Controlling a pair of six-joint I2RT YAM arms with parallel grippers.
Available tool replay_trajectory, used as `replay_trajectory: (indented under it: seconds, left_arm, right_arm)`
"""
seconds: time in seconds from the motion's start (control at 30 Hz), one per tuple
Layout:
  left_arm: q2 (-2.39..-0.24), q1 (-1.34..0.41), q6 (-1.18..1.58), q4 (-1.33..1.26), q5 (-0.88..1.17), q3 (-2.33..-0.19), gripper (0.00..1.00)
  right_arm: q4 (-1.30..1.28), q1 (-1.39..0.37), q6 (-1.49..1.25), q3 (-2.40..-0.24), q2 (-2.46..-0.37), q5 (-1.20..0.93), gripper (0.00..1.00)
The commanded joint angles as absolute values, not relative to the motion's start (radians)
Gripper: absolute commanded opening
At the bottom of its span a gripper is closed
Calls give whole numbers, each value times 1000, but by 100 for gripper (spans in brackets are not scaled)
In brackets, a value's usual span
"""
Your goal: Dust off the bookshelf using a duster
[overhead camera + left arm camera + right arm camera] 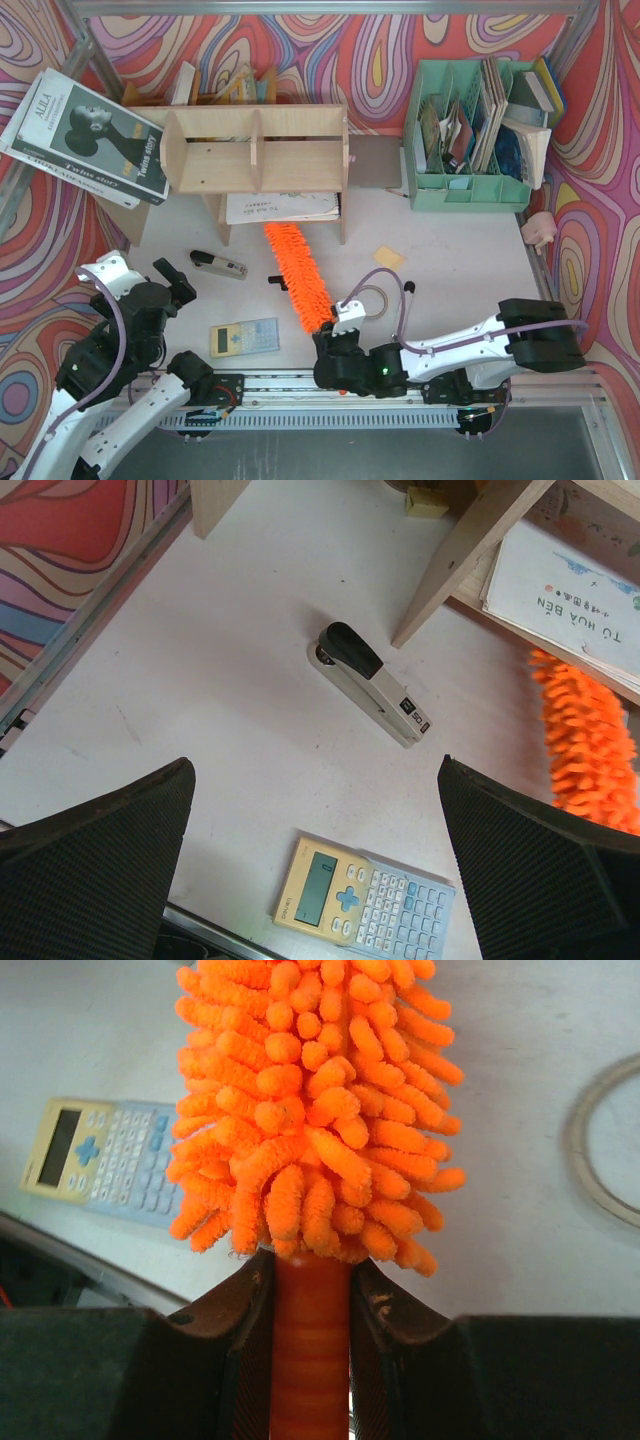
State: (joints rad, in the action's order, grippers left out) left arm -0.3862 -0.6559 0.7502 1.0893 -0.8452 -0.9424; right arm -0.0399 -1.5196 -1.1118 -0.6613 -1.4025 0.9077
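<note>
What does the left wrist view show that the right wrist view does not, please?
Only the left wrist view shows the stapler, a leg of the bookshelf, the printed paper under it, and the open left pincer. Only the right wrist view shows the right pincer shut on the handle of the duster, and a pale ring lying on the table. Both show the calculator, the duster's orange fluff and the white table.
</note>
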Motion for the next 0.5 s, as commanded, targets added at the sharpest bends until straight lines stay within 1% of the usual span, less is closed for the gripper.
replay_trajectory:
  seconds: [0.0,0.1,0.23,0.33,0.4,0.47]
  left_arm:
    - [-382,-660,734,1085,-850,-944,98]
    - [-375,-660,736,1086,-851,-942,98]
    - [-370,-660,736,1084,-851,-942,98]
    - [-370,-660,735,1085,-850,-943,98]
    - [-370,-661,736,1085,-850,-943,98]
    - [-368,-660,735,1085,-849,-942,98]
  right_arm:
    - [248,-1520,-821,-694,-1453,867,0]
    - [210,-1519,-840,-719,-1474,875,0]
    - [59,-1520,-1030,-697,-1415,973,0]
    - [-173,-1520,-1294,-707,-1374,1057,0]
    - [-435,-1520,-1494,-733,-1371,1100,0]
    - [-571,-1520,-1655,-752,-1385,1117,0]
